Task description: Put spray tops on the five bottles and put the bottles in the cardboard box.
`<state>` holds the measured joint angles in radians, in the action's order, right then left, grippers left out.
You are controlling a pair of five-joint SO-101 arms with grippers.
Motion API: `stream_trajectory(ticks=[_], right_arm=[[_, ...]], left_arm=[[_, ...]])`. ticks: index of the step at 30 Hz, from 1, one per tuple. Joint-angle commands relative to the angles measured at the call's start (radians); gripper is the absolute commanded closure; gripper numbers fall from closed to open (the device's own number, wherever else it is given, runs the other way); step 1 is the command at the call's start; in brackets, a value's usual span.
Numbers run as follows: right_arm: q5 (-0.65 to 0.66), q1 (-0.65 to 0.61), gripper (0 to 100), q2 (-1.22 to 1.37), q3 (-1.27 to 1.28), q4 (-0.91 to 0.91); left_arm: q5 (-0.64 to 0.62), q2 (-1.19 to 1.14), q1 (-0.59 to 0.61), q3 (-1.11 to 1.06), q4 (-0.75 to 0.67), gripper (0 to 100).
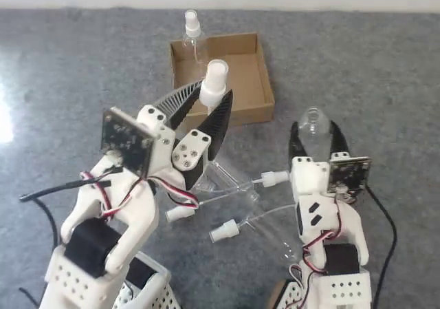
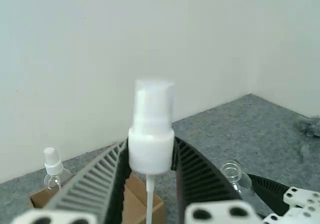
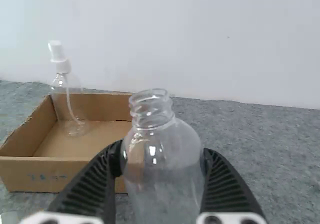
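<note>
High view: I see left gripper (image 1: 213, 97) clamped on spray top (image 1: 216, 75), raised near cardboard box (image 1: 268, 82). Right gripper (image 1: 316, 131) clamped on open bottle (image 1: 313, 118), well apart from top. Loose spray tops (image 1: 225, 230) on table between arms.

Left wrist view: dip tube (image 2: 149, 199) hangs below grip. I judge it could miss neck or bend on rim.

Right wrist view: open bottle upright. Push from above may tilt or slip it. Capped bottle (image 3: 64, 84) apparently stands inside box.
</note>
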<state>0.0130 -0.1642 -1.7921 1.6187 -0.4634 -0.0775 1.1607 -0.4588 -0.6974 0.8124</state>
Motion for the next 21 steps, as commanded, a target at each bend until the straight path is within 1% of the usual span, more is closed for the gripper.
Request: stream_trajectory(ticks=[1, 5, 8, 18, 21], right_arm=[[0.023, -0.048, 93.0, -0.024, -0.038, -0.007], [0.023, -0.124, 93.0, -0.024, -0.040, -0.061], [0.023, -0.188, 93.0, -0.024, -0.038, -0.068], [0.025, -0.351, 93.0, -0.022, 0.002, -0.059], [0.025, -0.375, 93.0, -0.022, 0.000, -0.059]], left_arm=[[-0.060, 0.083, 0.017, -0.042, -0.061, 99], [-0.140, 0.172, 0.078, -0.091, -0.110, 99], [-0.187, 0.232, 0.112, -0.120, -0.124, 99], [-0.195, 0.313, 0.120, -0.156, -0.124, 99], [-0.195, 0.315, 0.120, -0.179, -0.124, 99]])
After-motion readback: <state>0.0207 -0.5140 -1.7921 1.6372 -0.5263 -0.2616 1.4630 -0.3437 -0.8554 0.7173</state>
